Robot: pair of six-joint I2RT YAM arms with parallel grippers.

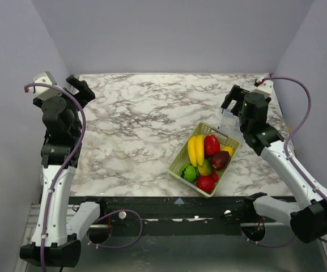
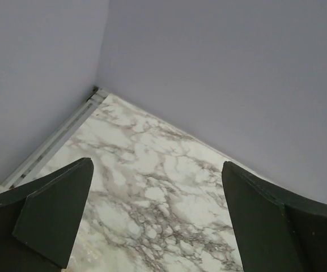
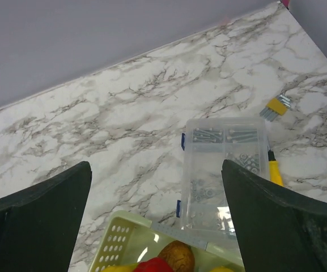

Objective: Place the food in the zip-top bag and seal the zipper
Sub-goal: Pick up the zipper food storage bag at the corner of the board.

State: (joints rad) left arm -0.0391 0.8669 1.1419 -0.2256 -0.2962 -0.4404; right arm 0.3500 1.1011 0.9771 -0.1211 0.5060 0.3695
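Two glossy yellow toy bananas [image 1: 195, 149] lie in one pale yellow-green lattice basket [image 1: 178, 161]; left gripper [image 2: 157, 164] and right gripper [image 3: 156, 164] both gape, empty.

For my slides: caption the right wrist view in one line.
Open right gripper over a clear screw box and a basket of toy food on a marble table.

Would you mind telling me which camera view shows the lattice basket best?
The top external view: the whole basket is visible, with the food in it. The right wrist view catches only one corner at its bottom edge. The left wrist view shows none of it.
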